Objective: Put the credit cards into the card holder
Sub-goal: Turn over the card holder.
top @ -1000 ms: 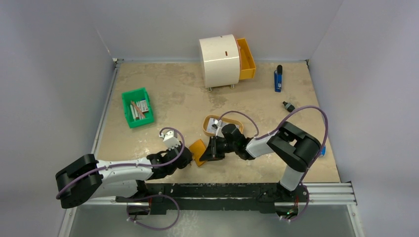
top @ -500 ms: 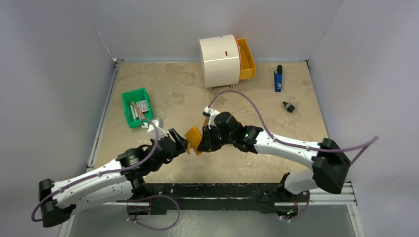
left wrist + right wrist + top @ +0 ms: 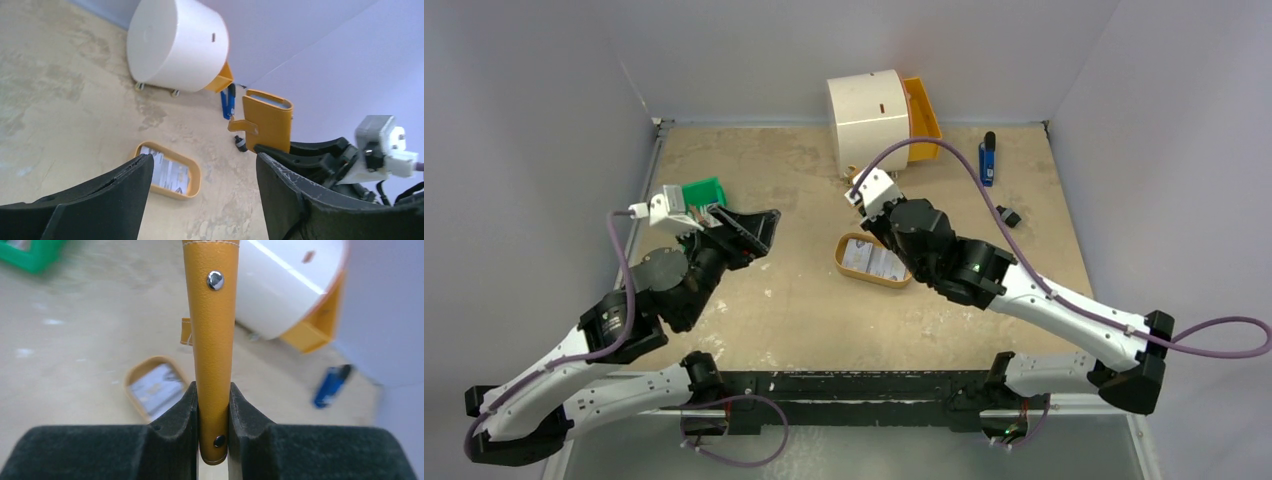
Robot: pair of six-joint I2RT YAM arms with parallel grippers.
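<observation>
While the right gripper [image 3: 213, 405] is pinching the card holder [image 3: 212, 340] upright in the air, just near of the white cabinet [image 3: 869, 120], the left gripper [image 3: 202, 160] is hanging spread wide and empty at the left. Credit cards [image 3: 876, 260] are lying in the tan tray [image 3: 840, 262] mid-table.

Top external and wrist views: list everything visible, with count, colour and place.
card holder: one, orange-tan, upright in the right pincer.
tray: one, tan, oval, mid-table.
credit cards: count unclear, pale grey-white, in the tray.
cabinet: one, white, far edge; orange drawer open.
bin: one, green, left side, partly hidden.
blue object: one, far right.
small black object: one, right side.
left pincer: open, empty, near the bin.
right pincer: shut on the card holder.
</observation>
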